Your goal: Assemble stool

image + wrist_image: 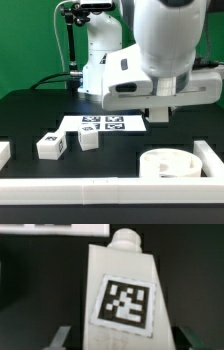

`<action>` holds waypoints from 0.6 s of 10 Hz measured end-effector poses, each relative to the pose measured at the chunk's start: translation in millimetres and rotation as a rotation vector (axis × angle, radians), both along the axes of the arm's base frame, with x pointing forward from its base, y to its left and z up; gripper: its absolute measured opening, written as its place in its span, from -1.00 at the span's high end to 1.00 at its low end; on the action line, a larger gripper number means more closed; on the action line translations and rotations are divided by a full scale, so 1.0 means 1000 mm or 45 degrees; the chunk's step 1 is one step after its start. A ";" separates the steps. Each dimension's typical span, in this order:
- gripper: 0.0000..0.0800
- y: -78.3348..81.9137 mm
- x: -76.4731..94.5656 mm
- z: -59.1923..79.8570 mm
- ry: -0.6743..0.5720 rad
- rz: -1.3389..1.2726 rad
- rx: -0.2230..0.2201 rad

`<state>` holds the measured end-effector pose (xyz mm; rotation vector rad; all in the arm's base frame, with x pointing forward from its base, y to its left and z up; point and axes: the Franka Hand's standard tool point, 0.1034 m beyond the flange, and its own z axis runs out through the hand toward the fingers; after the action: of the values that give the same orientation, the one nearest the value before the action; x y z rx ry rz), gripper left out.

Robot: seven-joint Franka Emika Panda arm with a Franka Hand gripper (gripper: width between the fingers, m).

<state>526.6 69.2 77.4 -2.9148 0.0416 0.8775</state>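
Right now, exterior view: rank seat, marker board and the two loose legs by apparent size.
1. seat and marker board: close. The board is wider, the seat deeper and nearer the camera, so unranked.
2. Smallest: the leg toward the exterior view's left looks slightly bigger than the other leg, but it is nearer; call them alike.

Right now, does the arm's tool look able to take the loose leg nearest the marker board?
Probably not. The tool is shut on a held leg, so it has no free grip. The loose leg itself lies in the open on the table, with nothing on it.
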 end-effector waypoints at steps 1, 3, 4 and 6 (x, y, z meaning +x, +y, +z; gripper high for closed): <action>0.18 -0.001 0.016 0.004 -0.097 0.005 0.010; 0.18 -0.001 0.031 0.018 -0.238 -0.014 0.000; 0.18 -0.001 0.039 0.017 -0.360 -0.020 -0.006; 0.18 -0.002 0.041 0.016 -0.541 -0.034 -0.019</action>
<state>567.9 67.0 93.5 -3.0368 0.0550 0.2407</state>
